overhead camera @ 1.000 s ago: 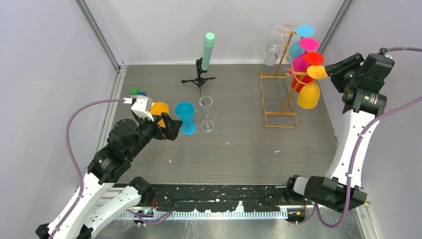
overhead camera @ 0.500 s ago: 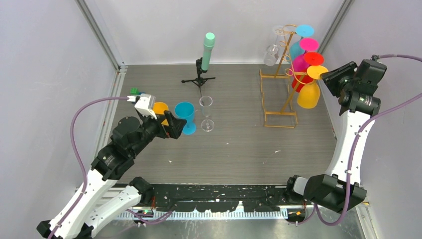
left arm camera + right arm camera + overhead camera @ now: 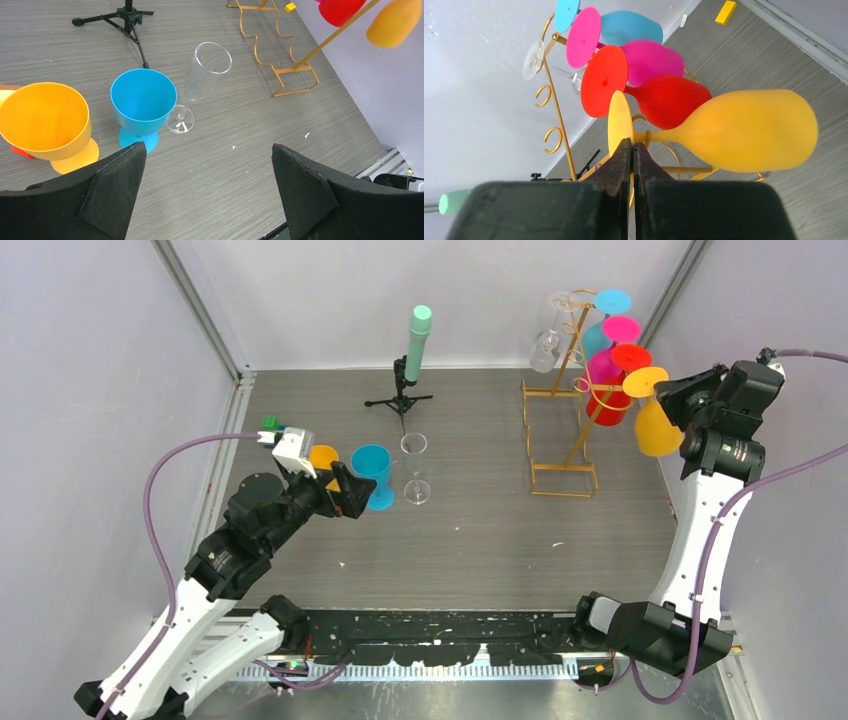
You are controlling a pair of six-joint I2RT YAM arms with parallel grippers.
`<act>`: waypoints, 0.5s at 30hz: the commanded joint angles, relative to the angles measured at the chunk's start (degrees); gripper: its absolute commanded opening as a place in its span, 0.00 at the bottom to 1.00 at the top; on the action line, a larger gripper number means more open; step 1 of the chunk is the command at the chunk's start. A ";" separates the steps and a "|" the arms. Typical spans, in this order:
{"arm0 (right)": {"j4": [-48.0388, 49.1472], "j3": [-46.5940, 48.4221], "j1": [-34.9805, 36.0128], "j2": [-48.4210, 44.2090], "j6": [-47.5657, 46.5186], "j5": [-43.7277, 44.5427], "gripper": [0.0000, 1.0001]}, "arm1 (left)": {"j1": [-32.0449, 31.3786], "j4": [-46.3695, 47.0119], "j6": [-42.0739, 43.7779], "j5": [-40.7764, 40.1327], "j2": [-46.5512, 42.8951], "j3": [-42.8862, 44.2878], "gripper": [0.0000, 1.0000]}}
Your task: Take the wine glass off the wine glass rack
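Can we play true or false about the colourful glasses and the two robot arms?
1. The right gripper pinches the yellow glass by its flat foot. True.
2. The clear flute lies on its side. False: it stands upright on the table.
3. The left gripper holds the blue goblet. False: it is open and empty, and the goblet stands on the table.
4. A red glass hangs on the gold rack. True.
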 commanded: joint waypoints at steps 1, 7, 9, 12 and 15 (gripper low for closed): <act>2.31 0.61 -0.33 -0.60 2.84 2.01 0.00 | -0.12 2.85 0.06 0.33 -0.68 0.64 1.00; 7.86 0.31 -0.33 -0.13 6.87 3.67 0.00 | -0.14 2.55 -0.06 -0.02 -1.19 0.38 1.00; 9.53 0.01 -0.32 -0.21 7.51 4.47 0.00 | -0.13 2.56 -0.05 -0.09 -1.32 0.29 1.00; 10.64 -0.05 -0.33 -0.14 7.24 5.53 0.00 | -0.13 2.51 -0.06 -0.11 -1.44 0.37 1.00; 9.73 1.27 -0.34 -0.18 5.80 7.14 0.00 | -0.13 2.39 -0.05 -0.02 -1.28 0.46 1.00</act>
